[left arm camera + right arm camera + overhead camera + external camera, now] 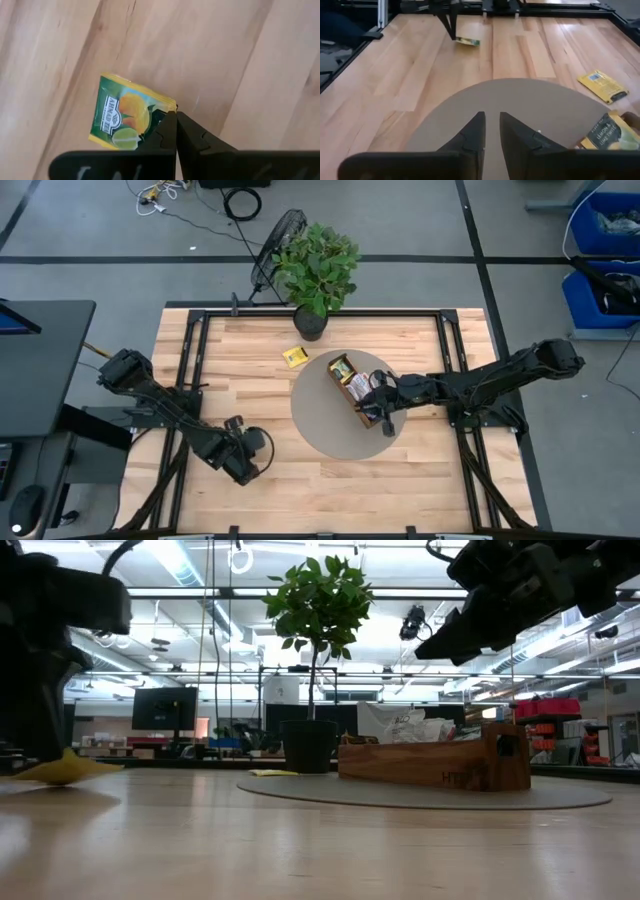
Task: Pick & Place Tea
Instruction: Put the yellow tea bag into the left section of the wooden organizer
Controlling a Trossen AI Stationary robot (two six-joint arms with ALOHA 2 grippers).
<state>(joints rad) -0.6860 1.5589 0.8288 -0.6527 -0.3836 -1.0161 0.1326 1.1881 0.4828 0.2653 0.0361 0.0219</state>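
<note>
Your left end effector (175, 116) is pinching one corner of the packet (125, 120) on the tabletop (225, 60). The box (362, 392) lies to its right, under the right end effector (492, 125), whose fingers stand slightly apart and hold nothing.

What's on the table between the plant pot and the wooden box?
A yellow tea packet lies on the wood between the plant pot and the wooden box, just off the round mat; the high view shows it.

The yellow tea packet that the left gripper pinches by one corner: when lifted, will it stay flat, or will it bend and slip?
The left gripper grips the yellow tea packet only at a corner, so it will probably droop or swing. It looks thin and flat, so probably very light. Its printed wrapper seems glossy, so it might slip.
</note>
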